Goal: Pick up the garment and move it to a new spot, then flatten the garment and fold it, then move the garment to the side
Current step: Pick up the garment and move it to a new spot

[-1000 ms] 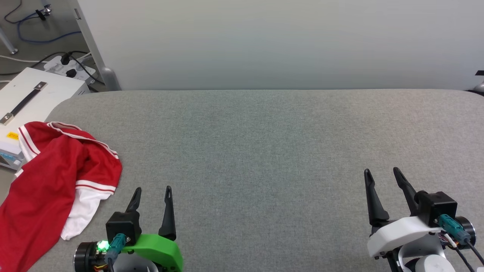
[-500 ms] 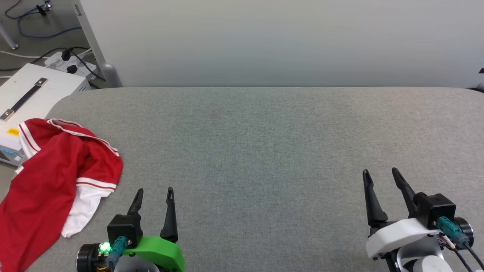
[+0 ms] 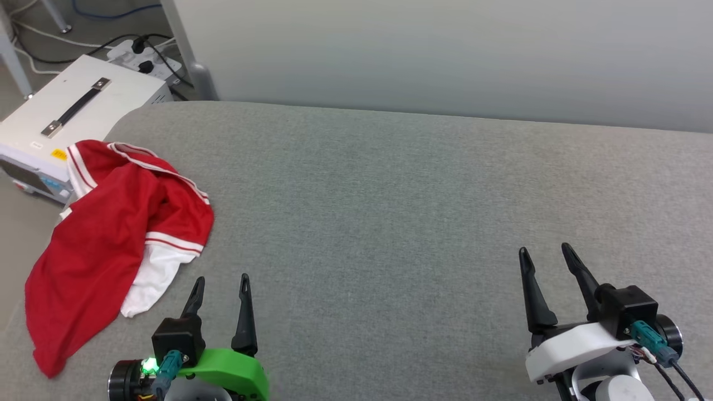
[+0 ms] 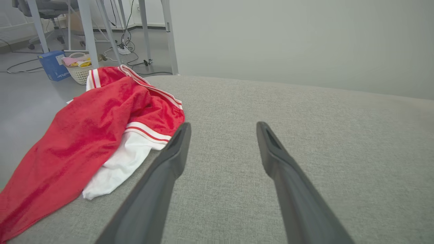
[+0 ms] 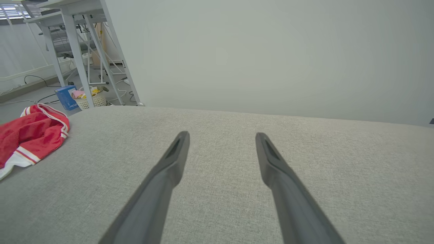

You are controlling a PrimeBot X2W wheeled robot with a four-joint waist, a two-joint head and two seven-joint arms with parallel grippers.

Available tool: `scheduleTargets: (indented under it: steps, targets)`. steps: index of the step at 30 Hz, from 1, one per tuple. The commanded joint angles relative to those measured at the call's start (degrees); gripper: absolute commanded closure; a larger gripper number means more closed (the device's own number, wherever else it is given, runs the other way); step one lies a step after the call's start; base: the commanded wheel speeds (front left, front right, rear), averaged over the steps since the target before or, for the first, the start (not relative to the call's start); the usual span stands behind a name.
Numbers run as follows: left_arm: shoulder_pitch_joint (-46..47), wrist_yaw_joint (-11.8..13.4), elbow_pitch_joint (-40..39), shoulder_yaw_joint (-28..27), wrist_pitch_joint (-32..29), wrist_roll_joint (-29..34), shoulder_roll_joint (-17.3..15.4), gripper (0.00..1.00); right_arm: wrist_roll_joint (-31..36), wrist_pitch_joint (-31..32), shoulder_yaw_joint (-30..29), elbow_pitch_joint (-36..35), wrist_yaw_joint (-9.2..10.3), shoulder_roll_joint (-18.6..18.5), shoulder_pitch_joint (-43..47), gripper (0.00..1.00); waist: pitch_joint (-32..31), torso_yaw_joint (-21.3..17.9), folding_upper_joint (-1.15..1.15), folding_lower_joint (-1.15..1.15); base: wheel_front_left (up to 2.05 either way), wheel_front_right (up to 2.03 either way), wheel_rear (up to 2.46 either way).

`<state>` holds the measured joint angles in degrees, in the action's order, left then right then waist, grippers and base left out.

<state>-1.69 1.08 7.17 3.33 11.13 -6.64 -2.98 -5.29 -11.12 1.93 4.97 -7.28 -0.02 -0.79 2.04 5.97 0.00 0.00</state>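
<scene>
The garment (image 3: 106,245), a red jersey with a white sleeve and red-white striped trim, lies crumpled at the left edge of the grey padded surface (image 3: 390,211), part of it hanging over the edge. Its lettering is hidden in the folds. My left gripper (image 3: 221,280) stands open just right of the white sleeve, apart from it; the left wrist view has the garment (image 4: 98,135) left of the fingers. Far to the right, my right gripper (image 3: 545,249) is open and holds nothing. The garment (image 5: 30,135) sits at the left edge of the right wrist view.
A white equipment box (image 3: 72,117) with a dark handle stands on the floor beside the surface's left end, with a power strip and cables (image 3: 142,53) behind it. A pale wall panel (image 3: 445,50) runs along the far edge. A basket (image 4: 79,69) and table legs stand beyond.
The head camera has turned left and tilted, shifting the whole picture right and the far edge's left end up. The garment lies as before and both grippers stay open.
</scene>
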Motion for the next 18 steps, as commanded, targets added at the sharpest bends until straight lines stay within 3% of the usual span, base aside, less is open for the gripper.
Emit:
scheduleTargets:
  steps: [1, 18]
  targets:
    - [0.8, 0.2, 0.3, -0.2, 0.6, -0.7, 0.1, 0.0, 0.2, -0.7, 0.4, 0.2, -0.16, 0.0, -1.0, 0.0, 1.0, 3.0, 0.0, 0.0, 0.0, 0.0, 0.0]
    - [1.0, 1.2, 1.0, -0.5, 2.6, -1.9, 0.1, 0.0, 0.0, -2.7, 2.7, 1.9, -0.19, 0.0, -2.4, 0.0, 2.1, 16.7, 0.0, 0.0, 0.0, 0.0, 0.0]
